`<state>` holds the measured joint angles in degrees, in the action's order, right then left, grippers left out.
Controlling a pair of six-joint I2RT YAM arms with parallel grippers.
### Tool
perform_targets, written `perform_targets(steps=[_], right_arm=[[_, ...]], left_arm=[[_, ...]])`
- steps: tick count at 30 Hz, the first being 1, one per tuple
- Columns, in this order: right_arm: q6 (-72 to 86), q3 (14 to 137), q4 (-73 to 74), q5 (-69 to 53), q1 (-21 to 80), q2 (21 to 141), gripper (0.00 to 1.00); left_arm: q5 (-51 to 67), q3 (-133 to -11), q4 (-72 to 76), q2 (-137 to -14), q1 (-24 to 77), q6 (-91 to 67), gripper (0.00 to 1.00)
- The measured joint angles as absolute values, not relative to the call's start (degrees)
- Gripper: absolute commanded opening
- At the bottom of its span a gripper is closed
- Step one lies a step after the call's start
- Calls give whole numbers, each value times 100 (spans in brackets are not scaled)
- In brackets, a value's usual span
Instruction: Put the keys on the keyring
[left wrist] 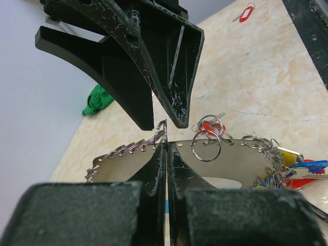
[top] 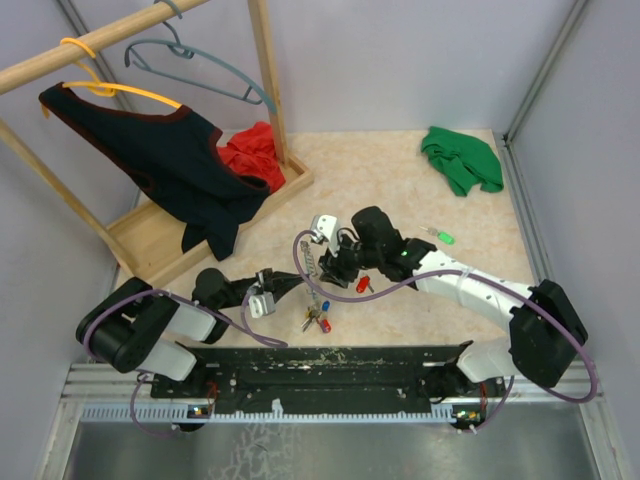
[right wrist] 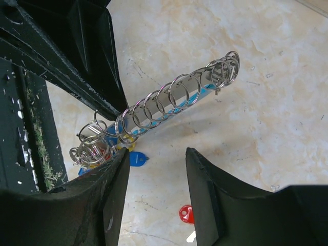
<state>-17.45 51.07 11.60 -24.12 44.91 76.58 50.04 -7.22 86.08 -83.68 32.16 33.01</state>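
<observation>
The keyring (left wrist: 230,159) is a silvery band strung with many small rings, with blue, yellow and red tags (top: 318,318) hanging from its low end. My left gripper (left wrist: 166,146) is shut on the band's edge and holds it off the table (top: 309,256). My right gripper (right wrist: 156,159) is open, its fingers (right wrist: 115,177) just below the ringed band (right wrist: 169,97) and not touching it. The red key (top: 363,284) lies on the table by the right gripper (top: 335,265); its head (right wrist: 186,212) shows between the right fingers. The green key (top: 441,237) lies farther right.
A wooden rack (top: 205,215) with hangers, a black garment (top: 165,160) and a red cloth (top: 255,155) fills the back left. A green cloth (top: 460,160) lies at the back right. The black base rail (top: 330,365) runs along the near edge.
</observation>
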Motion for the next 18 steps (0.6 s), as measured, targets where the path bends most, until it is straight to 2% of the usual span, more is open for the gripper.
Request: perform_targets(steps=[10,18], right_arm=[[-1481,5109,845,-2453,4491,7658,43],[-768,5109,670,-1575,4357,7655,41]], left_arm=[[5059,-722,8608,-8368,3216,3282,0],[5081,-749,8604,-8346,3216,3277,0]])
